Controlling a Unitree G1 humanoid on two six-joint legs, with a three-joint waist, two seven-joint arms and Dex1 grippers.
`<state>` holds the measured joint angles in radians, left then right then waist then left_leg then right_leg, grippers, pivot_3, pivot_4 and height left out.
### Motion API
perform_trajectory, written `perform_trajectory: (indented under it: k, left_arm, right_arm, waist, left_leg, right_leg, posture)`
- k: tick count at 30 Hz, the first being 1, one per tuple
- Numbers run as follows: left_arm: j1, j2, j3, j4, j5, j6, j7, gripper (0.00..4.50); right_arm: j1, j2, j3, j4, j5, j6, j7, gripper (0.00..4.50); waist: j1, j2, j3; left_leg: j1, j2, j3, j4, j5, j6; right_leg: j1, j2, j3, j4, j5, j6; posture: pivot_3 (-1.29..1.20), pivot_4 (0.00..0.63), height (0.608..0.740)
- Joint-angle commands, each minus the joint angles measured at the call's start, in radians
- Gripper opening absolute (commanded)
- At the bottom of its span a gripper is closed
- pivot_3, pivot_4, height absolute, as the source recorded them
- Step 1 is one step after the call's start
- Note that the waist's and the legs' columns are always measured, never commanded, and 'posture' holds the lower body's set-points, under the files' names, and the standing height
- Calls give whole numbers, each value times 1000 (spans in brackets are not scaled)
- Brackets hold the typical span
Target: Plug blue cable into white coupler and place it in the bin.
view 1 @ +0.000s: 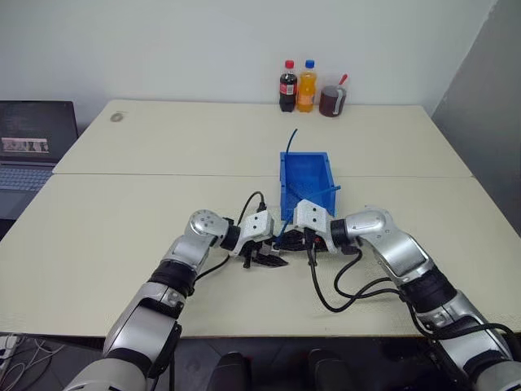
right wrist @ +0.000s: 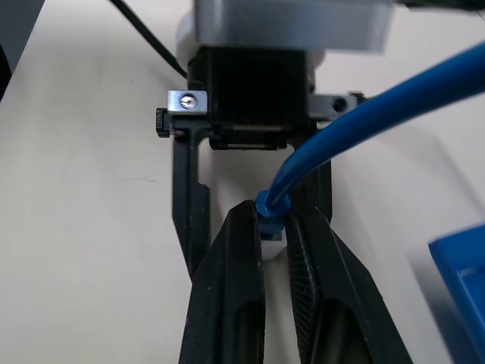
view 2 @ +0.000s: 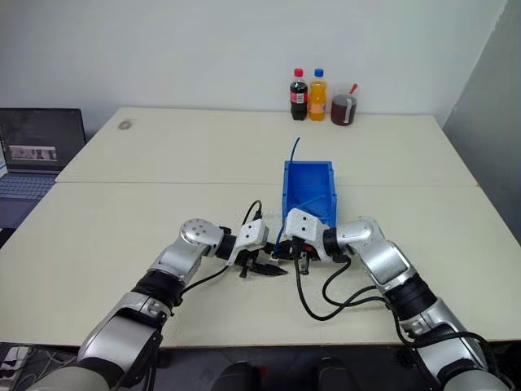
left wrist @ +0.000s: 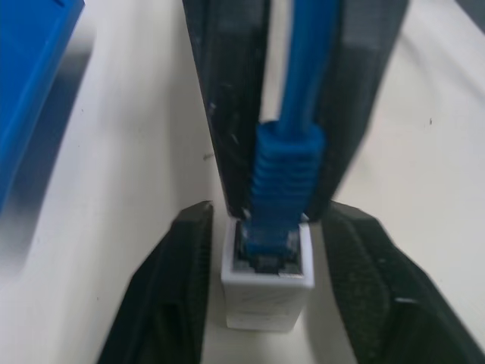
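My right gripper (right wrist: 274, 227) has its 2 black fingers (right wrist: 235, 258) clenched on the ribbed boot of the blue cable (left wrist: 288, 167), just behind the plug. In the left wrist view that plug sits inside the socket of the white coupler (left wrist: 267, 292). My left gripper (left wrist: 265, 250) stands with its 2 fingers (left wrist: 170, 288) spread on either side of the coupler, a visible gap on each side, so it has released. Both grippers meet low over the pale table (view 1: 122, 220), just in front of the sloped lip of the bin (view 1: 305, 175).

I judge the coupler light, hard and smooth, likely to dangle from the plug. The cable is thin and floppy, arcing back toward the bin. The stiff boot looks like the safest hold; gripping further along the cable would let the coupler swing.
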<state>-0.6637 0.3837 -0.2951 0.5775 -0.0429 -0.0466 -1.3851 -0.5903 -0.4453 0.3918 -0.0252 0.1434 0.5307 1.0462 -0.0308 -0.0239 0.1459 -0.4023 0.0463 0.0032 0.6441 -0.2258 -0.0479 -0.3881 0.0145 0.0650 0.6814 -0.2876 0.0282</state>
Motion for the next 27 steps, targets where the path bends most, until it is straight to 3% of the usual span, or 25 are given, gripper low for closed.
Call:
perform_trajectory:
  k: [1, 7, 12, 18, 20, 21, 27]
  left_arm:
    - [69, 70, 60, -188, -65, 85, 6, 3151]
    - [202, 188, 191, -513, -177, 296, 101, 4482]
    - [268, 194, 281, -790, -294, 513, 245, 4482]
    - [295, 131, 308, -901, -334, 615, 435, 4482]
    - [318, 108, 312, -929, -340, 631, 490, 4500]
    - [327, 102, 313, -940, -341, 635, 510, 4500]
    - [334, 46, 366, -992, -356, 658, 661, 4500]
  right_arm:
    - [15, -23, -124, -155, 113, 232, -42, 178]
    - [-77, -43, -360, -293, 334, 571, -108, 178]
    - [-270, -25, -489, -114, 416, 705, -178, 178]
    - [-468, -41, -425, 361, 262, 463, -217, 178]
    - [-513, -32, -407, 463, 235, 403, -206, 853]
    - [-529, -29, -402, 495, 229, 389, -202, 942]
    - [-568, -19, -393, 592, 198, 318, -192, 2458]
  waist:
    - [0, 0, 3]
    - [-3, 2, 11]
    - [-3, 2, 14]
    - [-1, 1, 15]
    - [-2, 1, 15]
    - [-2, 1, 15]
    - [-2, 1, 16]
  left_leg:
    - [-1, 0, 0, 0, 0, 0]
    - [-12, 1, -2, 0, 0, 0]
    - [-15, 1, -2, 0, 0, 0]
    - [-16, 1, 1, 0, 0, 0]
    - [-16, 0, 2, -1, 0, 0]
    - [-16, 0, 2, -1, 0, 0]
    - [-18, 1, 3, -2, -1, 2]
  right_leg:
    - [-1, 0, 0, 0, 1, -2]
    - [-12, 0, -1, 1, 1, -4]
    - [-17, 0, 0, 3, 1, -4]
    - [-16, 0, 0, 0, 2, -3]
    - [-17, 0, 1, 0, 2, -4]
    - [-17, 0, 2, 0, 2, -4]
    - [-19, -1, 3, 0, 2, -4]
  posture:
    - [0, 150, 740]
    - [0, 150, 740]
    - [0, 150, 740]
    - [0, 150, 740]
    - [0, 150, 740]
    - [0, 150, 740]
    - [0, 150, 740]
